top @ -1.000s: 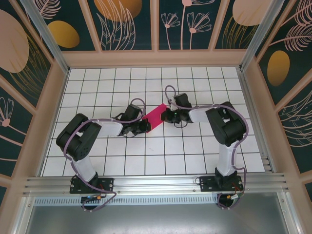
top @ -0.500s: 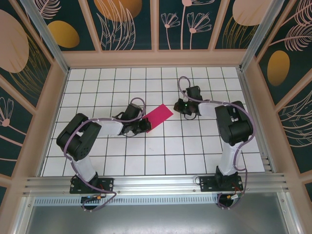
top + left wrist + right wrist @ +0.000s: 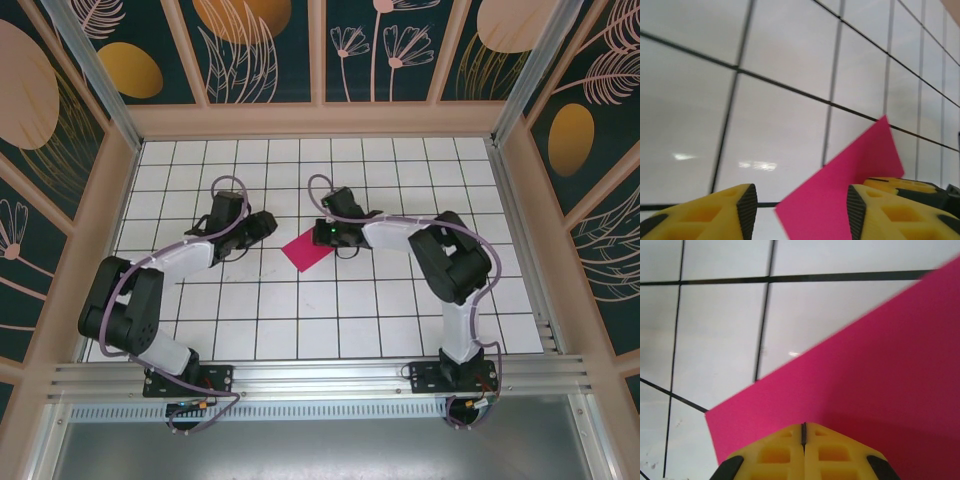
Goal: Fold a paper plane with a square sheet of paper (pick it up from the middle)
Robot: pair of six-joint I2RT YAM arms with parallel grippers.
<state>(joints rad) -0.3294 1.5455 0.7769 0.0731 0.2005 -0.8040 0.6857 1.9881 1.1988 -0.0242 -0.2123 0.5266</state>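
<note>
My right gripper is closed tip to tip over the square sheet of paper, near the centre of the overhead frame. I cannot tell whether it nips an edge. My left gripper stands wide, near the sheet's left side, not touching. I'd press flat and move slowly, since thin, matte, sharp-cornered magenta paper will likely skid on the glossy white tiled table.

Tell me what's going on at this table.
Two robot arms are working a magenta-pink sheet of paper on the gridded table. The right gripper is shut with its tips over the sheet; pinching or pressing, I cannot tell. The left gripper is open, apart from the sheet, facing it.
</note>
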